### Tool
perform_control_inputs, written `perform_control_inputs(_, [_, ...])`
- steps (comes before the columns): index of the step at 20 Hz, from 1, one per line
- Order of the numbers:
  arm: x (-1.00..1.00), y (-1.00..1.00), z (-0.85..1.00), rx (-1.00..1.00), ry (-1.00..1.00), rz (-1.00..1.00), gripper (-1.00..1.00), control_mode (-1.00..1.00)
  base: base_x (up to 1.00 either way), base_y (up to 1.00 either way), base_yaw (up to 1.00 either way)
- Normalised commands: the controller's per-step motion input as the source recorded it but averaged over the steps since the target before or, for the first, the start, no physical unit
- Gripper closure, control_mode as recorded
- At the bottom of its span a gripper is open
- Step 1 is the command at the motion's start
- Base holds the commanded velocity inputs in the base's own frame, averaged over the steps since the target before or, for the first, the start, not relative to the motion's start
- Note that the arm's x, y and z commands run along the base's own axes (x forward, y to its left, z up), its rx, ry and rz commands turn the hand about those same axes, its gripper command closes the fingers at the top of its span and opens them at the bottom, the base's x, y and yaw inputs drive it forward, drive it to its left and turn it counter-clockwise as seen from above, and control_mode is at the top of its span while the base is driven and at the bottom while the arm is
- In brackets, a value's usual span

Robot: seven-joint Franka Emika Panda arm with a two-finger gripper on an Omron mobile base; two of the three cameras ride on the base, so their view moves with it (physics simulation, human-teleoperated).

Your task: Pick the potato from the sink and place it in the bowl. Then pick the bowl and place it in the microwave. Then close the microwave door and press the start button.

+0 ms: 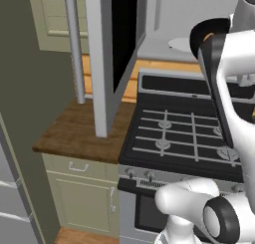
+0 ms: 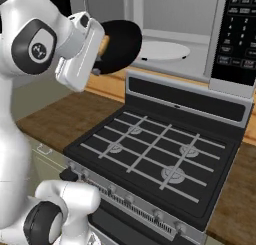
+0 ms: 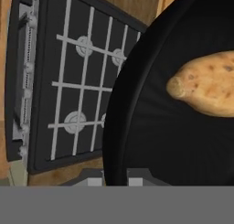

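Note:
My gripper is shut on the thick rim of the black bowl, with one fingertip on each side of the rim. The orange-tan potato lies inside the bowl. The bowl is held up in the air above the back of the stove, just in front of the open microwave. It is tipped with its opening toward the hand, and the potato peeks out at the rim. From the left, the bowl shows behind my forearm. The microwave door stands swung open to the left, its silver bar handle upright. The sink is out of view.
The white turntable lies inside the microwave, whose black button panel is to the right. Below is the black gas stove with its grates. A wooden counter and olive cabinets are to the left.

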Motion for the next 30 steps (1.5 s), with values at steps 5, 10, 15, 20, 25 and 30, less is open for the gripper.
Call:
perform_control_inputs(5, [0.85,-0.10,0.00,0.00,0.00,0.00,1.00,-1.00,0.00,0.00,0.00])
perform_control_inputs(10, [0.93,-0.14,0.00,0.00,0.00,0.00,1.00,-1.00,0.00,0.00,0.00])
perform_control_inputs(15, [0.79,-0.27,0.00,0.02,0.00,0.00,1.00,-1.00,0.00,0.00,0.00])
perform_control_inputs(20, [0.66,-0.37,0.00,0.05,-0.01,0.00,1.00,-1.00,0.00,0.00,0.00])
perform_control_inputs(25, [0.70,-0.27,-0.04,0.01,0.00,0.00,1.00,-1.00,0.00,0.00,0.00])
perform_control_inputs(30, [0.61,-0.16,-0.19,0.00,0.00,0.00,1.00,-1.00,0.00,0.00,0.00])
